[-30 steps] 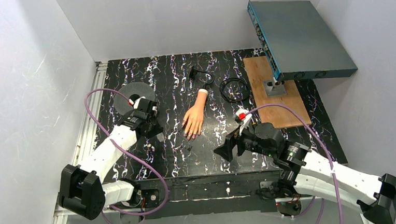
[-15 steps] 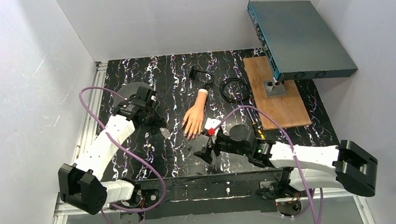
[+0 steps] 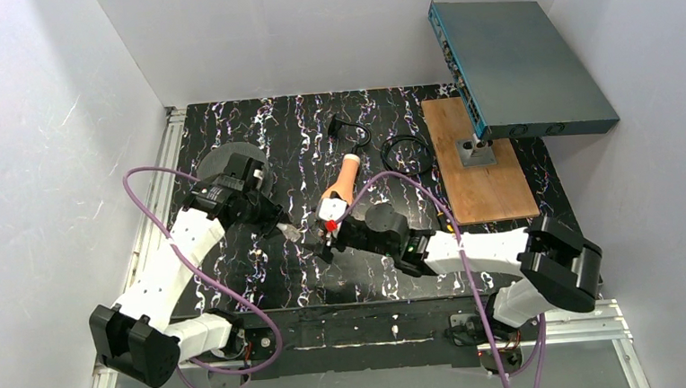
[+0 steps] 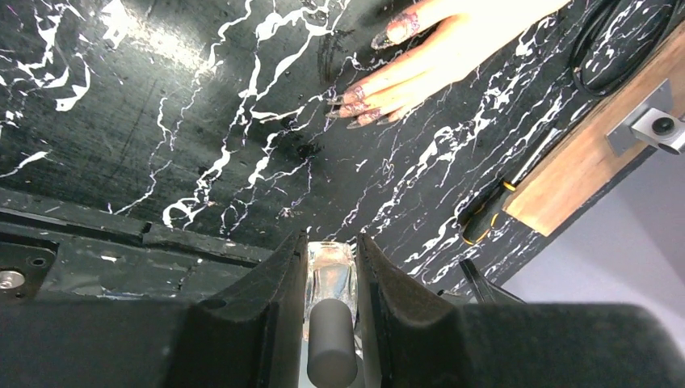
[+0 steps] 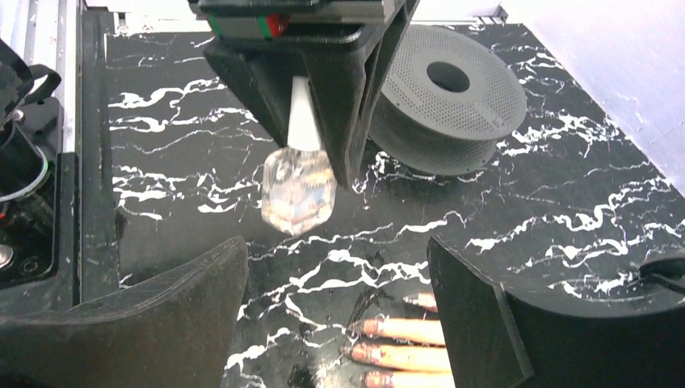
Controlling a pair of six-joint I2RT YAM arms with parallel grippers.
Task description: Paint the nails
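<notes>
- Where the right arm lies stretched low toward the left, the right gripper (image 5: 338,259) stands wide apart and empty, over the nails (image 4: 355,95).
- Facing it, the left gripper (image 3: 288,229) angles down, clamped on a clear bottle (image 5: 299,190).
- The mannequin hand (image 3: 344,174) lies palm down on the black marbled table (image 3: 264,280), its long axis running near to far, fingertips toward the arm bases.

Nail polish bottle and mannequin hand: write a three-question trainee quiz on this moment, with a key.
1. True or false: the left jaws are shut on the clear nail polish bottle.
2. In the right wrist view, what lies on the table closest to the right jaws? A. grey spool B. mannequin hand's fingers C. black cable
3. Which arm's jaws stand open?
Key: 1 true; 2 B; 3 right.
</notes>
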